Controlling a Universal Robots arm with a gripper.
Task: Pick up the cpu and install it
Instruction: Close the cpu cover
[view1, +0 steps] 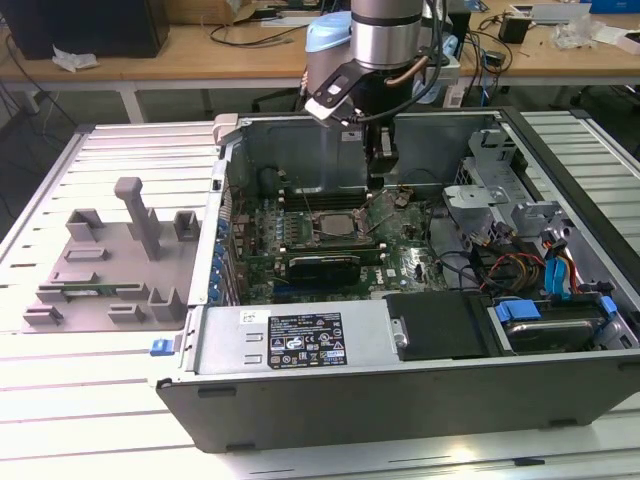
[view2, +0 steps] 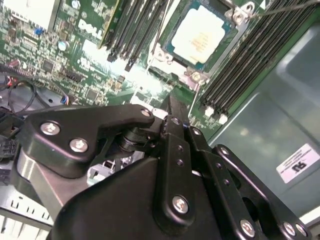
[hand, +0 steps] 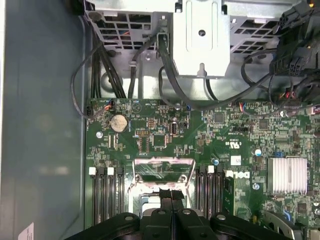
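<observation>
The cpu is a small, flat square chip with a pale, shiny silver top and a thin darker rim. It lies face up and level, seated within the socket frame on the green board. In the second wrist view it sits out beyond the fingers, apart from their tips and not gripped.

An open computer case lies on the slatted white surface, its green circuit board exposed. A gray plastic fixture sits beside it, on the exterior view's left. In the first wrist view a coin battery and a finned heatsink sit on the board, well apart, with black cables near its edge
</observation>
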